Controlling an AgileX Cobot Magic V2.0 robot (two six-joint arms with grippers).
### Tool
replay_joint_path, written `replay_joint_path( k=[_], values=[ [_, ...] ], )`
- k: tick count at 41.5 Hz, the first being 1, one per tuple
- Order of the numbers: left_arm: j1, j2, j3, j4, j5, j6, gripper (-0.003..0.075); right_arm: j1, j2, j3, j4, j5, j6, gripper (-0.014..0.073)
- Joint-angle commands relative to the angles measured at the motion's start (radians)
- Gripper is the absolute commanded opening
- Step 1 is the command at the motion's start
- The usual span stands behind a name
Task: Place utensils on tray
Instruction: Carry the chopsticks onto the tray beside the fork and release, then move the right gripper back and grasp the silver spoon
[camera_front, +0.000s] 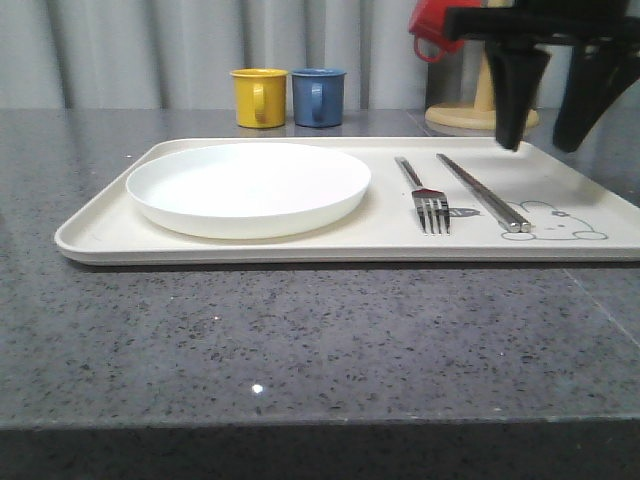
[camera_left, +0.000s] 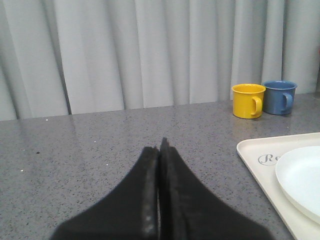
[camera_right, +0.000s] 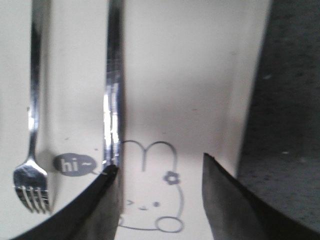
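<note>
The cream tray (camera_front: 100, 235) lies across the counter with a round white plate (camera_front: 248, 187) on its left half. A silver fork (camera_front: 426, 198) and a pair of metal chopsticks (camera_front: 484, 192) lie side by side to the right of the plate, near the drawn bunny (camera_front: 565, 224). My right gripper (camera_front: 543, 140) hangs open above the tray's right end with nothing between its fingers. In the right wrist view the gripper (camera_right: 157, 172) frames the bunny (camera_right: 160, 195), with the chopsticks (camera_right: 112, 95) and fork (camera_right: 31, 165) beside it. My left gripper (camera_left: 160, 145) is shut and empty over bare counter left of the tray (camera_left: 260, 175).
A yellow mug (camera_front: 259, 97) and a blue mug (camera_front: 318, 96) stand behind the tray. A red mug (camera_front: 433, 30) hangs on a wooden stand (camera_front: 470, 110) at the back right. Grey curtains close off the back. Bare grey counter (camera_front: 300, 340) lies in front of the tray.
</note>
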Motion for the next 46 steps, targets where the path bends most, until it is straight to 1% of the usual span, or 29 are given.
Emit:
replay_joint_path(
  k=[1,8,18,28,34,39,46],
  values=[
    [0.001,0.006,-0.026,-0.008,-0.081,-0.003,-0.0019,-0.085,-0.086,-0.034,-0.021,0.040,-0.077,0.0404],
    [0.001,0.006,-0.026,-0.008,-0.081,-0.003,-0.0019,-0.227,-0.107,-0.034,-0.053,0.109,-0.187,0.0403],
    [0.001,0.006,-0.026,-0.008,-0.081,-0.003,-0.0019,-0.358,-0.103,-0.034,-0.125,0.108,-0.226,0.0403],
    [0.001,0.006,-0.026,-0.008,-0.081,-0.003,-0.0019,-0.449,-0.096,-0.032,-0.154,0.046,-0.241,0.0403],
    [0.001,0.006,-0.026,-0.008,-0.081,-0.003,-0.0019,-0.499,-0.061,-0.032,-0.156,0.042,-0.249,0.0403],
    [0.001,0.006,-0.026,-0.008,-0.081,-0.003,-0.0019,-0.519,-0.018,-0.032,-0.155,0.030,-0.249,0.0403],
    [0.001,0.006,-0.026,-0.008,-0.081,-0.003,-0.0019,-0.519,0.032,-0.032,-0.159,-0.005,-0.249,0.0403]
  ],
)
